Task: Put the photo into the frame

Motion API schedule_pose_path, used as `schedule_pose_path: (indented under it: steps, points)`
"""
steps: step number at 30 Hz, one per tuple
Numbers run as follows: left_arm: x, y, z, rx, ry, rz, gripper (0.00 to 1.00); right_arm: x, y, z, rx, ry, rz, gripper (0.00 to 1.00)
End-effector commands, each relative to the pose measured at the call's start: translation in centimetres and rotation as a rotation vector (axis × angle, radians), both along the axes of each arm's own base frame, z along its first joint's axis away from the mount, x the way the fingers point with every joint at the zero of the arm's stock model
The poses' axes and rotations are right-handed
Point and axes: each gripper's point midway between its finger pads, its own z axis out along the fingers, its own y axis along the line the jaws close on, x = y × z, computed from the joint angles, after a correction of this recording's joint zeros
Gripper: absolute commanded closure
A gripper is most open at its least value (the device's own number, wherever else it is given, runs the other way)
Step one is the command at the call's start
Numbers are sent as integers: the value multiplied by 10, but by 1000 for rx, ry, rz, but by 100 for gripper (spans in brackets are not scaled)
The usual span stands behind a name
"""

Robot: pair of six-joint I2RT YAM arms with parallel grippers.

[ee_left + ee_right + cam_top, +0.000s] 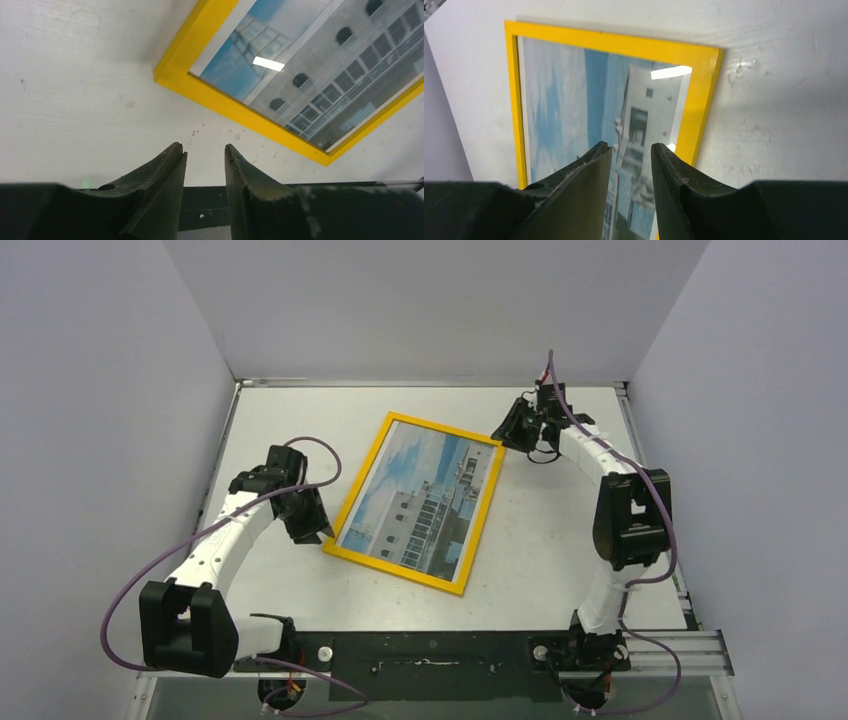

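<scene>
The frame is lying face up on the table with the photo sitting inside it. The left gripper is hanging just off its near-left corner and the right gripper by its far-right corner. The 2 are showing narrowly parted jaws, gripping nothing.

Frames: one, the frame, yellow-bordered.
Photos: one, the photo, a white building against blue.
Arms: two, the left arm and the right arm.
End effectors: two, the left end effector and the right end effector.
Fingers: two on each end effector, four in all.
Worktops: one, the white worktop.
Purple cables: seemingly two, one per arm; the loops near the bases are hard to trace.
</scene>
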Motion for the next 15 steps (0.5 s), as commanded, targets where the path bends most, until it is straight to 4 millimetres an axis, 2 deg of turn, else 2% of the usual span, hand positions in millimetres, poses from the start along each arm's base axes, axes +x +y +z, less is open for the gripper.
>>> schedule_pose_path:
  steps: [1, 2, 8, 11, 13, 15]
  points:
    - [-34, 7, -5, 38, 106, -6, 68, 57, -9, -13, -21, -61, -119, 63]
    - [-37, 6, -6, 35, 115, -16, 68, 67, -10, -19, -24, -61, -135, 63]
    - [-51, -6, -23, 38, 204, -85, 73, 119, -19, -22, -88, -113, -208, 62]
    - [-52, -5, -34, 103, 226, -100, 74, 132, -21, -34, -118, -108, -199, 60]
    - [-50, 2, -37, 162, 236, -96, 74, 135, -21, -43, -134, -94, -178, 59]
    - [-46, 1, -39, 162, 230, -103, 74, 136, -21, -52, -141, -82, -166, 57]
